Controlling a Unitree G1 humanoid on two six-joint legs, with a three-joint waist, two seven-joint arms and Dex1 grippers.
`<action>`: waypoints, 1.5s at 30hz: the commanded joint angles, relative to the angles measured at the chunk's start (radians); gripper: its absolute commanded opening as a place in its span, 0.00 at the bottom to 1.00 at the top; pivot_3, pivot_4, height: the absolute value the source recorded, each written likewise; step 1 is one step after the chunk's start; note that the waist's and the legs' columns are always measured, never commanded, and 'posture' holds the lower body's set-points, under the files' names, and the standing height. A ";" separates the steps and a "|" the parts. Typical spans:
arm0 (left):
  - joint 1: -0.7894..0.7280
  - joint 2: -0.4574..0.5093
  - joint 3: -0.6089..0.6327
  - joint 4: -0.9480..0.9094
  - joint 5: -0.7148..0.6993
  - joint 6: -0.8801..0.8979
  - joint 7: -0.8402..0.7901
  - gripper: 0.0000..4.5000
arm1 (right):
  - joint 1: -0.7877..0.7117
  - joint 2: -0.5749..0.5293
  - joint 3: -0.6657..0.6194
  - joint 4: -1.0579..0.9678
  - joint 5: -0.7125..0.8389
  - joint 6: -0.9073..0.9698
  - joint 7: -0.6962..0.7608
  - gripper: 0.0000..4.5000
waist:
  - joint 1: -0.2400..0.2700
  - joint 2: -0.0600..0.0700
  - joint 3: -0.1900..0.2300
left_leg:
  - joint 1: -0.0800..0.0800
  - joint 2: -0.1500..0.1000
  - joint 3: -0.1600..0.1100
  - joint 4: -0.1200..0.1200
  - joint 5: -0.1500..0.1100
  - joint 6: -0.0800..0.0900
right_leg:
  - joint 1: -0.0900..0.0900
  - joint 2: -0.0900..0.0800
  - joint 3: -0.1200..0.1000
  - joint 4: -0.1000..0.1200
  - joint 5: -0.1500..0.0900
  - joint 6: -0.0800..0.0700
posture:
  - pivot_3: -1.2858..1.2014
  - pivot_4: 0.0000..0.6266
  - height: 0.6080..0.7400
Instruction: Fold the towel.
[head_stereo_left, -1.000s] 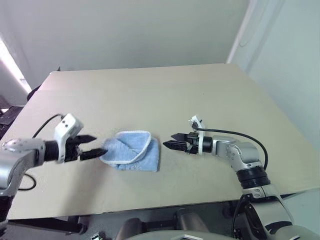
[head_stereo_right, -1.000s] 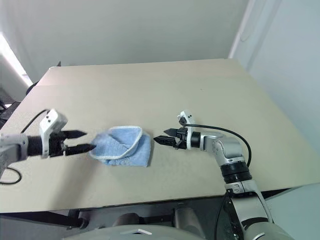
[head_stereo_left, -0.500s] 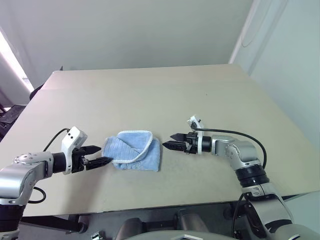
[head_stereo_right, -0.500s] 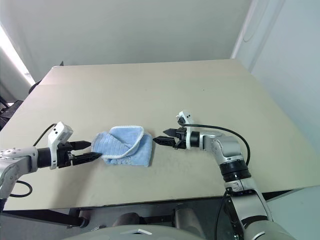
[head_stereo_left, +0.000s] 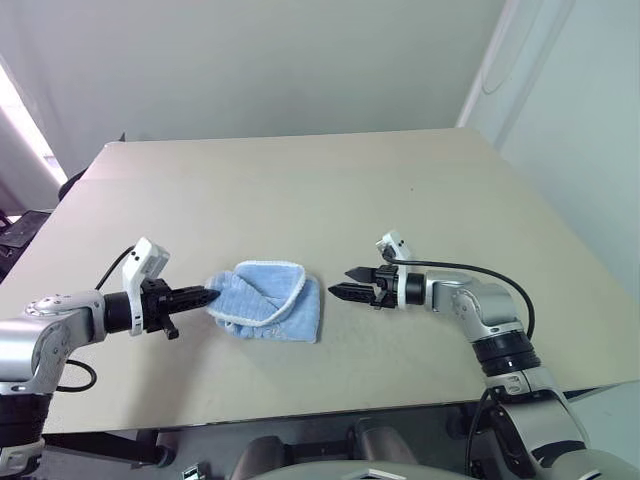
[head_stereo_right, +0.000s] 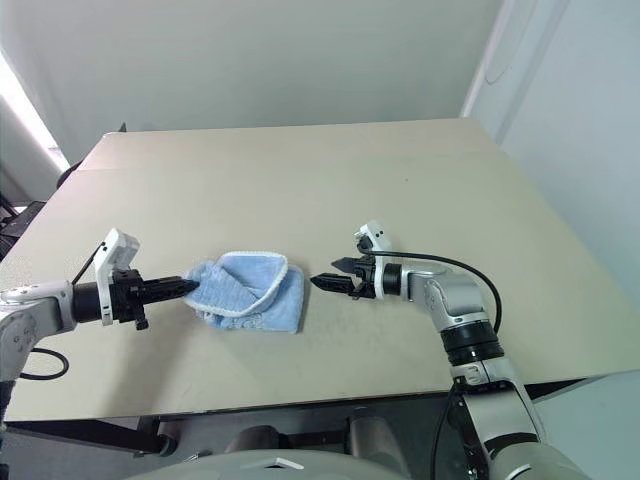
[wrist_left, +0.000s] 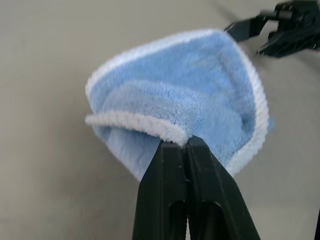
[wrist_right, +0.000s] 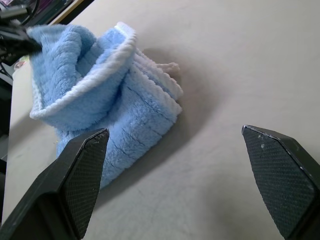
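On the table: a small light-blue towel (head_stereo_left: 270, 300) lies bunched and partly folded near the middle of the beige table (head_stereo_left: 300, 190), between the robot's two arms.
Left gripper: the left gripper (head_stereo_left: 205, 295) has its two black fingers pressed together on the towel's near corner, pinching the white stitched edge, as the left wrist view shows.
Right gripper: the right gripper (head_stereo_left: 350, 283) hovers just beside the towel's opposite side with its fingers spread wide and nothing between them.
Towel's lie: one flap curls up and over the rest, forming an open pocket; the lower layers rest flat on the table.
How it should handle: soft, light and limp, judging by the fluffy pile; it will likely sag and drag rather than hold a shape, and a single layer could slip out of a shallow pinch.
Where to take hold: the white edging at a corner looks the firmest spot, thicker than the pile and easy to clamp.
Edges: the towel sits well apart from every table edge, nearest to the front one.
Open room: bare tabletop spreads behind and to both sides of the towel, leaving space to draw the corner across and lay it down.
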 joint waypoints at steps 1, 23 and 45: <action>-0.080 -0.027 0.065 -0.027 -0.110 0.082 0.026 0.00 | -0.021 0.011 0.001 -0.005 -0.001 -0.018 0.000 1.00 | 0.000 0.000 0.000 | 0.000 0.000 0.000 0.000 0.000 0.000 | 0.000 0.000 0.000 0.000 0.000 0.000 | 0.52 0.00 1.00; -0.218 -0.160 -0.164 0.005 -0.108 0.166 0.068 0.00 | -0.002 0.028 -0.017 -0.026 0.007 0.024 -0.016 1.00 | -0.009 0.000 0.000 | 0.000 -0.001 0.000 0.000 0.000 0.000 | 0.000 0.001 0.001 0.001 0.000 0.000 | 0.52 0.00 1.00; -0.244 -0.334 -0.303 0.070 0.049 -0.016 0.109 0.47 | -0.004 0.035 -0.040 -0.058 0.078 0.074 -0.013 1.00 | -0.006 0.000 0.000 | 0.000 -0.001 0.000 0.001 0.000 0.000 | 0.000 0.001 0.001 0.002 0.000 0.000 | 0.52 0.00 1.00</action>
